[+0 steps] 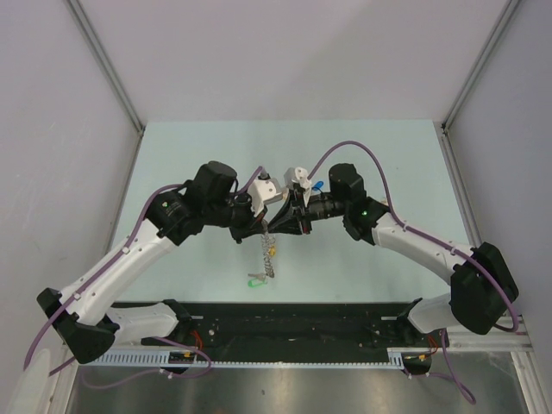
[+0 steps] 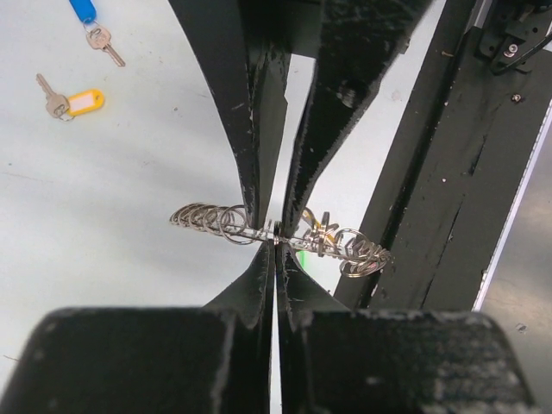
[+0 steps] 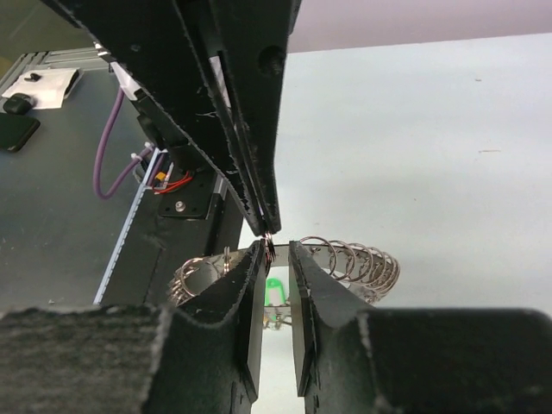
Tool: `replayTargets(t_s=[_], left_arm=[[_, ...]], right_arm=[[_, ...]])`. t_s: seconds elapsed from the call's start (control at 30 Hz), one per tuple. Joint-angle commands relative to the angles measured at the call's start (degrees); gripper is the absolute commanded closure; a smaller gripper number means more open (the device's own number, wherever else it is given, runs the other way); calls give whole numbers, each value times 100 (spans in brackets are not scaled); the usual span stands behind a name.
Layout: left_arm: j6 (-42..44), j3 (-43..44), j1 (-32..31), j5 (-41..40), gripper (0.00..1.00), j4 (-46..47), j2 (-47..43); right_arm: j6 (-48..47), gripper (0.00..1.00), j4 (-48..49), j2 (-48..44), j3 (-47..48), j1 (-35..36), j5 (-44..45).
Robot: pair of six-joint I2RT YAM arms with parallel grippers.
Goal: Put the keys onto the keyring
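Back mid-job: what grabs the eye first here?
Over the table, the left gripper, shut on the keyring, a dangling string of silver rings, meets the right gripper tip to tip. A yellow-tagged key and a blue-tagged key lie aside. A green-tagged key shows beneath the rings.

Left gripper (image 2: 275,259) pinching the keyring (image 2: 207,217) above the table (image 2: 103,216).
Its jaws are pressed together on the wire at mid-span. The right gripper (image 2: 274,221) reaches in to the same spot, jaws slightly apart. A yellow-tag key (image 2: 73,102) and a blue-tag key (image 2: 93,26) lie on the table, near the middle.
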Motion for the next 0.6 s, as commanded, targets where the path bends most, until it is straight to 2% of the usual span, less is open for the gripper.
replayTargets(t_s=[0.0,0.27,0.43,0.57], left_arm=[[168,280,-50,206,100,31,-41],[159,245,-59,197,100,31,-58],[168,218,-59,118,100,31,-67],[159,227,-59,127,100,66,-76]], right_arm=[[36,80,50,-148,250,-34,121],[229,81,138,-156,242,-52,156],[186,75,24,-349,242,-87,252],[19,75,-204,-367,242,-105,410]])
